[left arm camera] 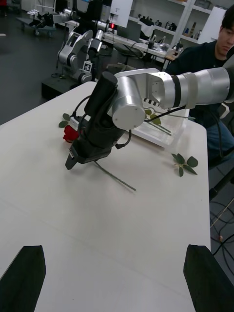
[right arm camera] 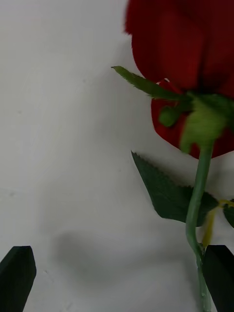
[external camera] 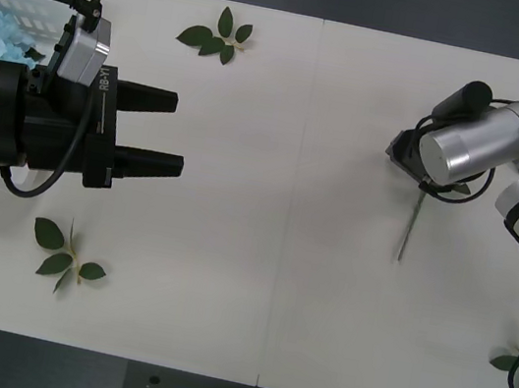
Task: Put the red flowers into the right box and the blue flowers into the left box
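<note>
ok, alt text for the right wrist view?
A deep-red artificial rose lies on the white table, its thin green stem running down beside one black finger of the open right gripper; dark green leaves spread from the stem.

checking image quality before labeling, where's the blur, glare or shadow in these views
Right wrist view: the red rose bloom is soft and out of focus, and a faint shadow lies on the table. Front view: a bright highlight on the right arm's silver housing above the right gripper. Left wrist view: sharp throughout.
</note>
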You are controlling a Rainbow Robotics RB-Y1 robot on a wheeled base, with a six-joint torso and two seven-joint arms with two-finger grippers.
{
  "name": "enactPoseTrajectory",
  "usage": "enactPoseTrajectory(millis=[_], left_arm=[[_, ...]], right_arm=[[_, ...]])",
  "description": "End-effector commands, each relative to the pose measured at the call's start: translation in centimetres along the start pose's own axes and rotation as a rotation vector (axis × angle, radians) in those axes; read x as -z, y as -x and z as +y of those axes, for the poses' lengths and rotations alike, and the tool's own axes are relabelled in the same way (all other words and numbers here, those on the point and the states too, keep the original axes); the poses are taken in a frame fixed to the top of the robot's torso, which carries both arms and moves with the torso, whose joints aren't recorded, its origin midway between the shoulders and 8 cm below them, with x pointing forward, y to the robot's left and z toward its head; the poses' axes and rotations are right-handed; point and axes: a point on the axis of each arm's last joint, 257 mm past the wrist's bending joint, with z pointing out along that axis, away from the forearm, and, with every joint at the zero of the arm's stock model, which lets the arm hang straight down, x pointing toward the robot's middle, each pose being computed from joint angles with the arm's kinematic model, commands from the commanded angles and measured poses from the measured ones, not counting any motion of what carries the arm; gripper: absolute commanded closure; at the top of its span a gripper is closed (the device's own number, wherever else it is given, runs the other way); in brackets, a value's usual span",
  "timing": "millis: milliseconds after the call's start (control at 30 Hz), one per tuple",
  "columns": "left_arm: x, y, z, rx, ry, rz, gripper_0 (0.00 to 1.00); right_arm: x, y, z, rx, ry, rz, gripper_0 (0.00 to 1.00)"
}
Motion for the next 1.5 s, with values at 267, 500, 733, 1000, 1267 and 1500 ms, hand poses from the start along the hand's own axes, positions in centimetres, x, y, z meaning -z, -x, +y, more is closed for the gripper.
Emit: enactPoseTrajectory(millis=[267, 500, 733, 1000, 1267, 1500], left_arm=[[0.3, 0.6, 0.4, -0.018, 0.004, 0.014, 0.18], [0.3, 0.6, 0.4, -0.018, 0.004, 0.014, 0.18], [0.3, 0.6, 0.4, -0.018, 0.004, 0.014, 0.18], [0.3, 0.6, 0.4, -0.018, 0.004, 0.014, 0.18], [0.3, 0.6, 0.4, -0.018, 0.004, 0.014, 0.18], [0.3, 0.6, 0.4, -0.018, 0.004, 0.014, 0.18]], right_arm=[[0.4, 3.7, 2.3, 0.056, -0.002, -0.086, 0.0], [1.1, 5.0, 1.1, 0.08, -0.037, -0.091, 0.0], [1.9, 6.2, -2.1, 0.112, -0.123, -0.078, 0.0], [1.2, 5.7, -4.4, 0.155, -0.174, -0.068, 0.0], [-0.4, 2.9, -3.6, 0.057, -0.097, 0.01, 0.0], [-0.9, 1.9, -2.7, -0.019, -0.038, 0.047, 1.0]])
